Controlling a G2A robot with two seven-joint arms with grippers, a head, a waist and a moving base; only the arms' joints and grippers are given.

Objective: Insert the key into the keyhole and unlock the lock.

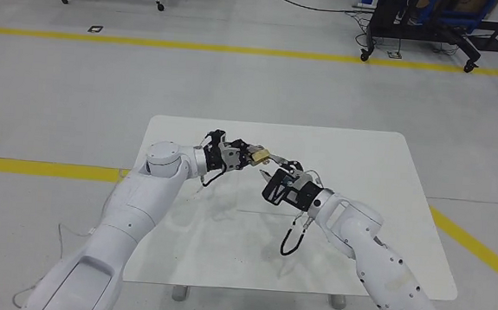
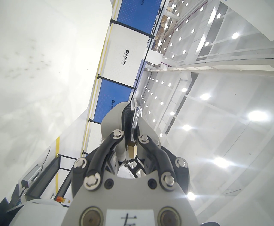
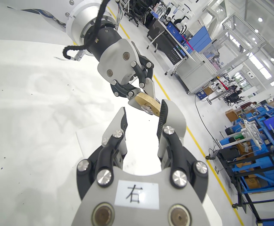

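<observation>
A brass padlock [image 1: 259,156] is held above the white table [image 1: 361,163], with my left gripper [image 1: 247,154] shut on it. In the left wrist view the steel shackle [image 2: 137,115] and a strip of brass body [image 2: 132,149] sit between the closed fingers. In the right wrist view the padlock [image 3: 147,101] faces my right gripper [image 3: 143,116], which stands open just short of it, with the ribbed pad [image 3: 161,115] of one finger close beside the lock's edge. A small shiny piece [image 3: 148,108] sits on the lock's near face; I cannot tell whether it is the key.
Both arms meet over the middle of the table [image 3: 32,107]. A thin white sheet [image 1: 270,230] lies flat under the right arm. The table's far edge [image 1: 277,126] and right edge [image 1: 419,202] border grey floor with yellow lines.
</observation>
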